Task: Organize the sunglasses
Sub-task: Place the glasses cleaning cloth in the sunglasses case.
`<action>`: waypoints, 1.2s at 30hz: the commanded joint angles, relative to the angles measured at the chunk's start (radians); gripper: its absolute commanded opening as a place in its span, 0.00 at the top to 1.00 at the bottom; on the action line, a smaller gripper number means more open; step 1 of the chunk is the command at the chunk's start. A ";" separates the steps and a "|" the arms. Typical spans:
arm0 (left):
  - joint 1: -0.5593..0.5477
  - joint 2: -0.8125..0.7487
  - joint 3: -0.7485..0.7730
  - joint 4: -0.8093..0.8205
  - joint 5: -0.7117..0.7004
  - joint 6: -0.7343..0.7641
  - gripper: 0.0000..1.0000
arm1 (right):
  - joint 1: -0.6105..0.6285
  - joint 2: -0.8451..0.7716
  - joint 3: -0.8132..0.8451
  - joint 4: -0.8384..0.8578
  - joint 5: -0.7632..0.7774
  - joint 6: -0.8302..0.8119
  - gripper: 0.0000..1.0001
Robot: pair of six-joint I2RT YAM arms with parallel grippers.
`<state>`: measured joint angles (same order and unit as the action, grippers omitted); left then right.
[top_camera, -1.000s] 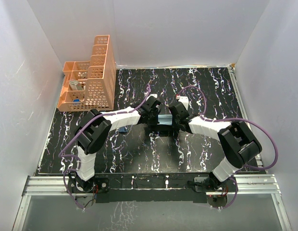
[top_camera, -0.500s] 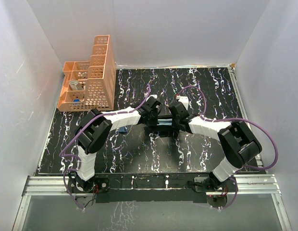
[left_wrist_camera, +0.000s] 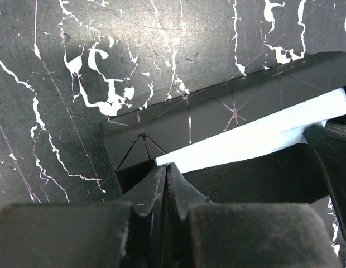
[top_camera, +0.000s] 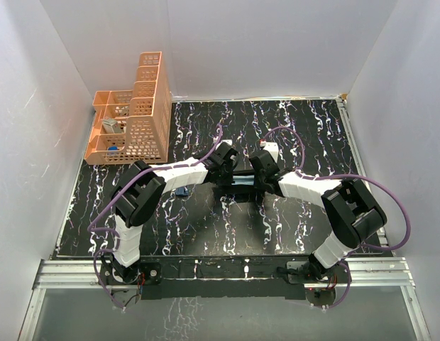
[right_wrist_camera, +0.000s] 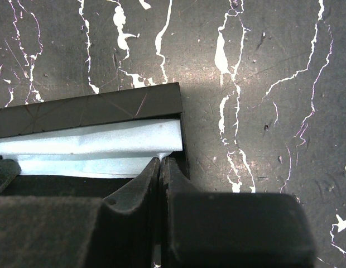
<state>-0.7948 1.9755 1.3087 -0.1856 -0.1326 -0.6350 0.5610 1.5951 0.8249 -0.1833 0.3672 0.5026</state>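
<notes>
A black oblong glasses case lies open at the table's middle, its patterned lid raised behind it. A light blue cloth stretches along the inside of the case. My left gripper is shut on the cloth's left end. My right gripper is shut on the right corner of the cloth. In the top view both grippers meet over the case, left gripper and right gripper. A small dark blue item, apparently the sunglasses, lies on the table beside my left forearm.
An orange perforated organizer basket with several compartments stands at the back left, small items inside. White walls close in the black marbled table on three sides. Purple cables loop from both arms.
The cloth shows less in the top view now, having sunk a little lower between the two grippers. Both arms have hardly shifted.
</notes>
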 commanded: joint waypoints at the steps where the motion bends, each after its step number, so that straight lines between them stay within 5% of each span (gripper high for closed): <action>1: 0.004 0.007 0.037 -0.037 0.003 0.012 1.00 | -0.005 -0.013 0.025 0.027 0.011 0.001 1.00; 36: 0.007 0.047 0.093 -0.077 -0.001 0.031 1.00 | -0.004 0.061 0.094 0.004 -0.004 0.000 1.00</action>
<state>-0.7940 2.0342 1.3876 -0.2230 -0.1268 -0.6205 0.5610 1.6360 0.8757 -0.2111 0.3607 0.5026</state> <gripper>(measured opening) 0.007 0.009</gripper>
